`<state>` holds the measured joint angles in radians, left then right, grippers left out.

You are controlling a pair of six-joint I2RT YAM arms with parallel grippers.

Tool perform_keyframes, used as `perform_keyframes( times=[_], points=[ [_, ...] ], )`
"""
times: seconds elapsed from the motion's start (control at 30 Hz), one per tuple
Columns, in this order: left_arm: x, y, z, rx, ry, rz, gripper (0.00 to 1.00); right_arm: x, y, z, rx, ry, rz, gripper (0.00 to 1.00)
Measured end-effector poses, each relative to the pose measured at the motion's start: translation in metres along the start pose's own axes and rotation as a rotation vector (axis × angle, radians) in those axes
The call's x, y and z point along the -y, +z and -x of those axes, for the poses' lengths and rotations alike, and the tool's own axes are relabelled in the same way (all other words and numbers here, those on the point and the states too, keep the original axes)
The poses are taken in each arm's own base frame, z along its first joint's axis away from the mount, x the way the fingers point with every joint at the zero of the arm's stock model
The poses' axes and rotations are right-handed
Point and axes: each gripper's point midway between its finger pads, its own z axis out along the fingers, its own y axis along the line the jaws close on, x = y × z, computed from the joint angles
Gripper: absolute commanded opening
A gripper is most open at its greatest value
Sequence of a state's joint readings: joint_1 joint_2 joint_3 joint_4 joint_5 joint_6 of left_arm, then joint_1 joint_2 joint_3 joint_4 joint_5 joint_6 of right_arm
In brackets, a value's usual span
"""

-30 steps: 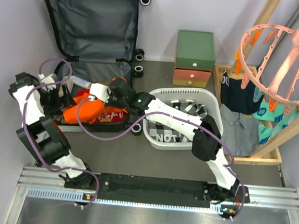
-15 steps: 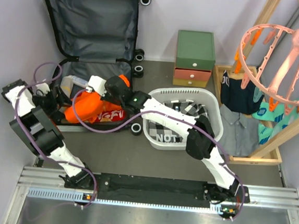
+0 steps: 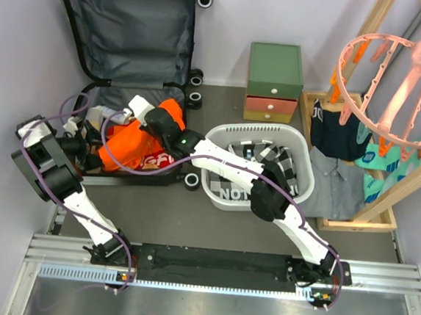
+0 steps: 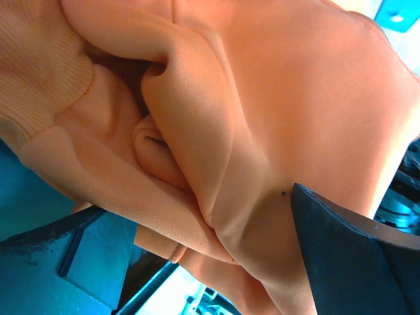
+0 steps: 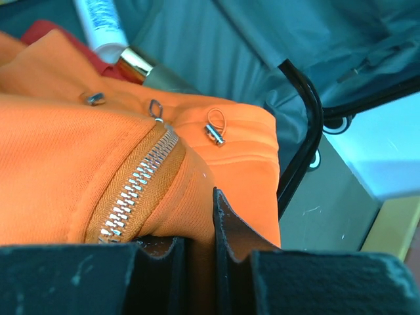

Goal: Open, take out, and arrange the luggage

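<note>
Two arms stretched into open luggage, right fingers pinching orange jacket, left fingers wide apart beside it

Landmark: the green-and-orange drawer box. I see it backed against a pale lilac wall, and the same lilac runs down the side wall far to its left. The floor in front of it is dark grey-brown and matte. Just in front sits a white laundry basket with checked cloth inside. Right of the box is a wooden rack carrying a pink round peg hanger. Well in front is an aluminium rail. Light is even, shadows soft.
</note>
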<state>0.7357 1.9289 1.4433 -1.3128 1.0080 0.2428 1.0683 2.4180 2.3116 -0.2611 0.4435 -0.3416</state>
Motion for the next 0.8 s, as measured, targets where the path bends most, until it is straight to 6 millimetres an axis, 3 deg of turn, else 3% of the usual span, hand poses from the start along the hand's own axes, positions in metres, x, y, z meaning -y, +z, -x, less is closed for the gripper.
perform_keyframes(
  times=[0.43, 0.63, 0.8],
  points=[
    [0.017, 0.003, -0.005, 0.058, -0.143, -0.027, 0.99, 0.014, 0.008, -0.001, 0.015, 0.137, -0.086, 0.0],
    [0.017, 0.019, -0.014, 0.041, -0.217, -0.022, 0.99, 0.02, 0.01, -0.004, 0.01, 0.174, -0.102, 0.0],
    [0.018, 0.021, -0.013, 0.043, -0.239, -0.027, 0.99, 0.021, 0.011, -0.004, 0.016, 0.177, -0.113, 0.0]
  ],
)
